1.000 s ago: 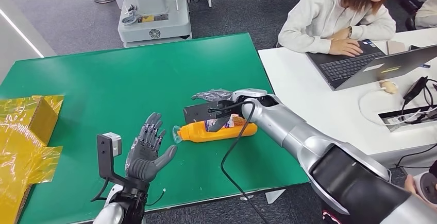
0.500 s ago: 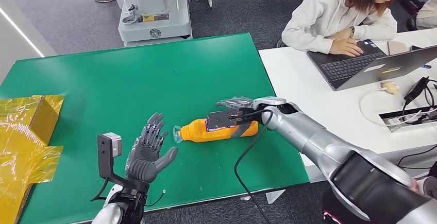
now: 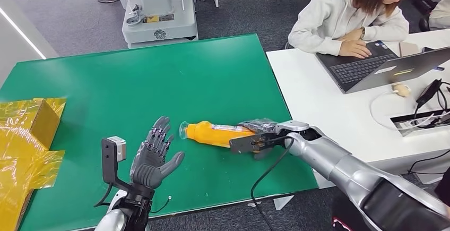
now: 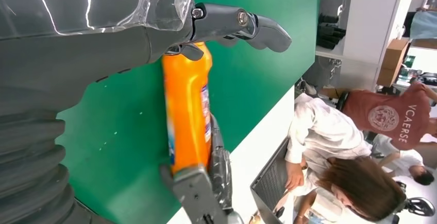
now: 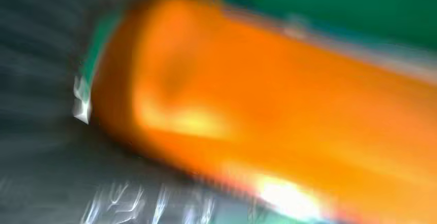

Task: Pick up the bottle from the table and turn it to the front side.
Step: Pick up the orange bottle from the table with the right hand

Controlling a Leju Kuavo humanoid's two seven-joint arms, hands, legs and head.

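Pick-up step, by my read: right hand [image 3: 258, 130] grips base end of orange bottle [image 3: 212, 134], which lies on green table [image 3: 159, 77]. Left hand [image 3: 154, 154] open near cap. Next: lift, rotate till label faces front.

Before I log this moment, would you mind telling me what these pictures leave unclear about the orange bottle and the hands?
- Right hand grip: head view, its wrist camera mount covers the fingers at the orange plastic bottle; contact unclear.
- Bottle label: too small in head view, edge-on in left wrist view.
- Right wrist view: motion blur.
- Left hand: open, held above the green table.
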